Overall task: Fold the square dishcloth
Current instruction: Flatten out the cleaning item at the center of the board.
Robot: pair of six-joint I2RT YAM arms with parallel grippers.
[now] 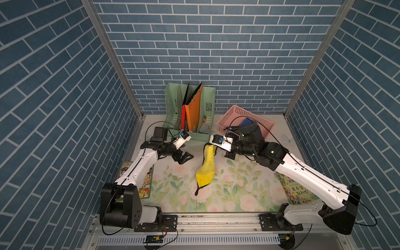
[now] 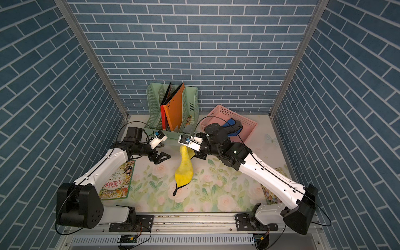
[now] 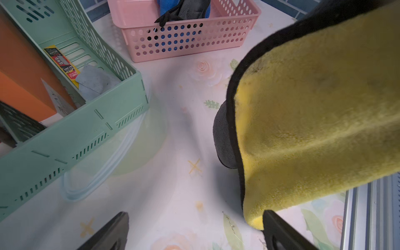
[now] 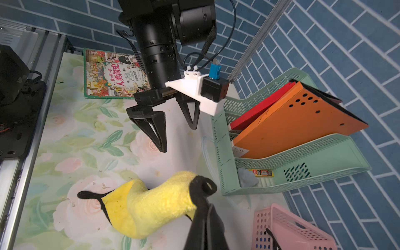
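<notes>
Right claw (image 4: 201, 203) pinches dishcloth (image 1: 206, 171); left claw (image 4: 178, 138) gapes.

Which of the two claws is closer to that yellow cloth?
Right. The right gripper is shut on the upper end of the yellow dishcloth, holding it up. The left gripper hangs open beside it, not touching.

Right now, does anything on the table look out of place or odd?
Yes: the yellow dishcloth is not spread flat. It hangs bunched into a roll from the shut right gripper, its lower corner trailing on the floral mat. The open left gripper beside it holds nothing.
</notes>
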